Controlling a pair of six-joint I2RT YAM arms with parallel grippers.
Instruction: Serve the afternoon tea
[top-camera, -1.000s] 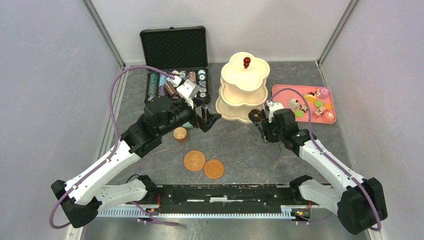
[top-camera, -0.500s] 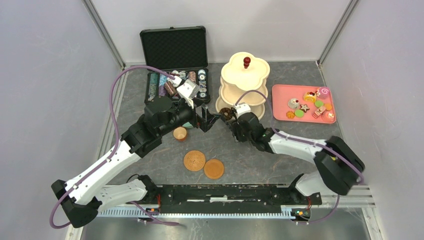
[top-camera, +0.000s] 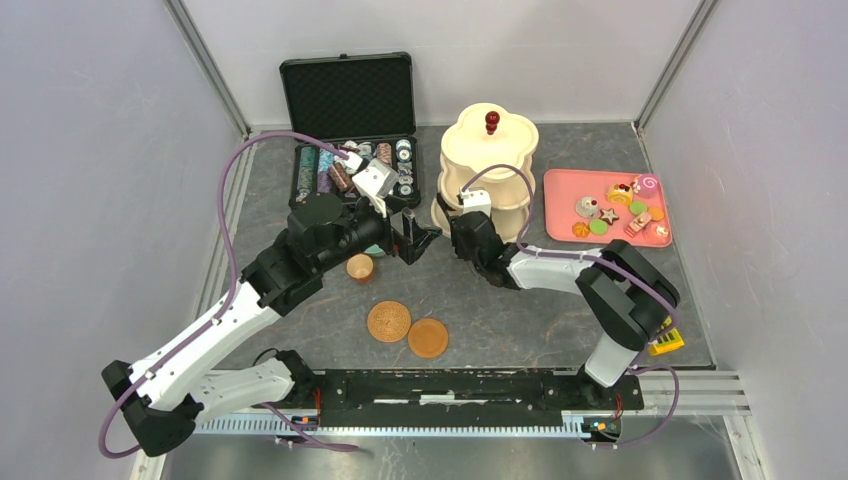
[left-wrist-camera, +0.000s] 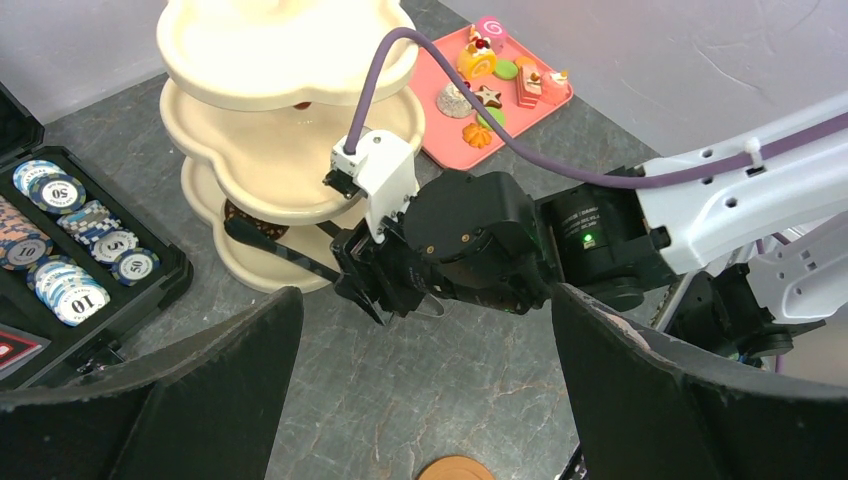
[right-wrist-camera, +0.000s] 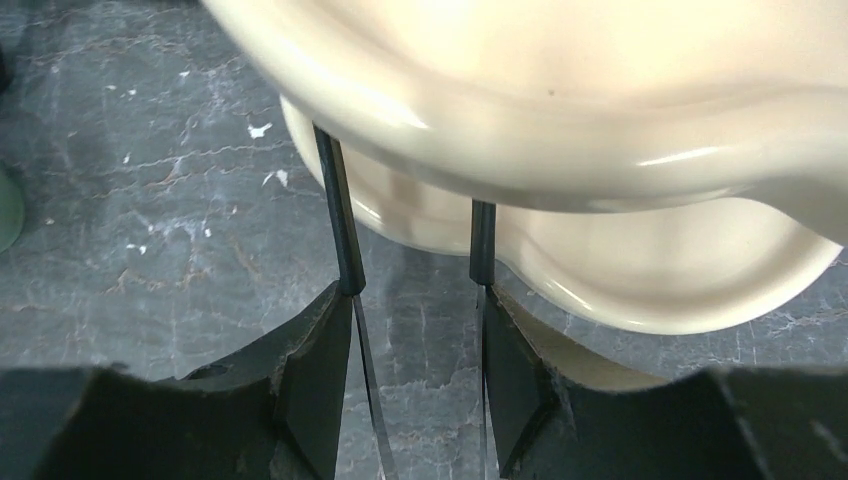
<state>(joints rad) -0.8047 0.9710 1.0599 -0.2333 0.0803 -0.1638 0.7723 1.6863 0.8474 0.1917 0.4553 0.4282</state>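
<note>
Stand (top-camera: 512, 142): glossy cream, three flower-shaped tiers, one red knob (top-camera: 492, 122), far centre of the grey marbled counter (top-camera: 510, 325). Right gripper (right-wrist-camera: 410, 235): thin black fingers, narrow gap, tips hidden under the middle tier. One dark brown pastry (left-wrist-camera: 245, 212) lies on the bottom tier at a tip; can't tell if it's gripped. Left gripper (top-camera: 416, 236): fingers wide, nothing held, just left of the right one. Two round brown saucers (top-camera: 389, 321) side by side, near centre. One ribbed brown cup (top-camera: 360, 267) left of centre. Flat pink tray (top-camera: 558, 190) on the right, roughly ten small pastries (top-camera: 607, 215) on it.
</note>
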